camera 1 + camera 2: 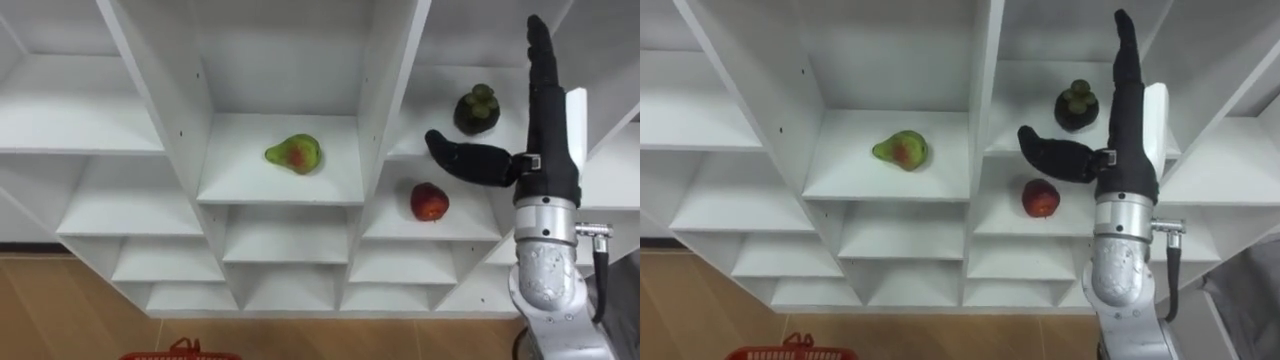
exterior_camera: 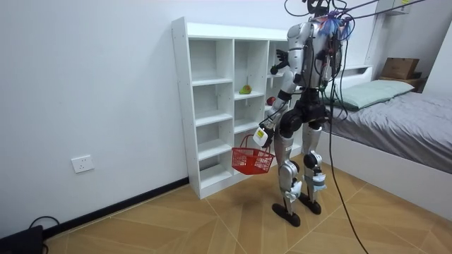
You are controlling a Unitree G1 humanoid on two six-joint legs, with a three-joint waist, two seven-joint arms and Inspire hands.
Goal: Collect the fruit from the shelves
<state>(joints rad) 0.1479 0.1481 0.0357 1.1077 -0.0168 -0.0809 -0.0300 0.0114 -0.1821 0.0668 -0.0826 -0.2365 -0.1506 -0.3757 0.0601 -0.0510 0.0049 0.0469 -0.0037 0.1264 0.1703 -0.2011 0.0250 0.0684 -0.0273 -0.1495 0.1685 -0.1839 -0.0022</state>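
Note:
A green-and-red pear (image 1: 294, 154) lies on a shelf in the closet's middle column. One column to the right, a dark round fruit (image 1: 477, 110) sits on an upper shelf and a red apple (image 1: 429, 202) on the shelf below it. My right hand (image 1: 545, 150) is raised in front of that right column, open, fingers straight up and thumb stretched left between the two fruits, holding nothing. My left hand (image 2: 261, 135) hangs low at my side, shut on the handle of a red basket (image 2: 252, 159), whose top edge (image 1: 180, 352) shows at the bottom.
I stand close before the white closet (image 2: 212, 106), whose other compartments hold nothing. Wooden floor (image 1: 60, 310) lies below it. A bed (image 2: 402, 120) stands to my right, at the room view's right.

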